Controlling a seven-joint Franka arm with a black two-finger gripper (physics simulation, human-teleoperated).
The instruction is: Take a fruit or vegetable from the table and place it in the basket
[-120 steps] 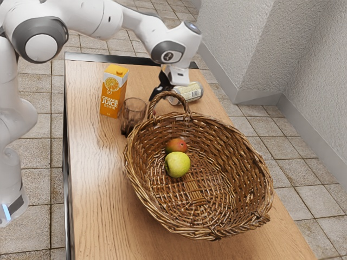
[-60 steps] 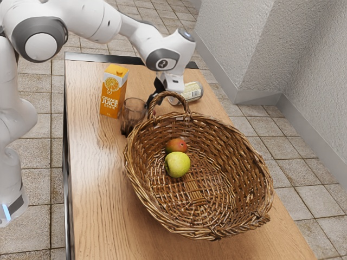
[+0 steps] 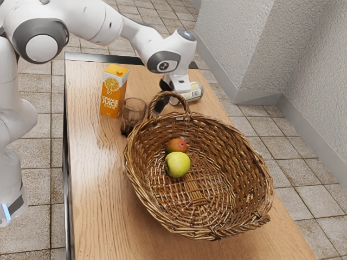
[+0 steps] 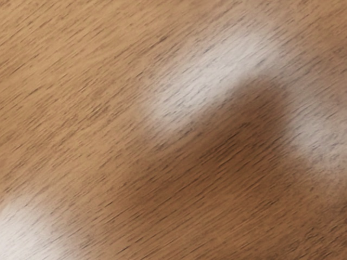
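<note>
an orange juice carton stands beside a see-through glass; a can lies tipped over.

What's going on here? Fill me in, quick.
A robot arm has its black gripper behind the handle of a wicker basket; I can't tell whether it holds anything. A yellow-green fruit and a reddish one lie in the basket. Beyond it are a juice carton, a glass and a can on its side.

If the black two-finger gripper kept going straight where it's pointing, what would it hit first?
Probably the light-brown wooden tabletop: the gripper points down at bare wood, though how close it is stays unclear.
</note>
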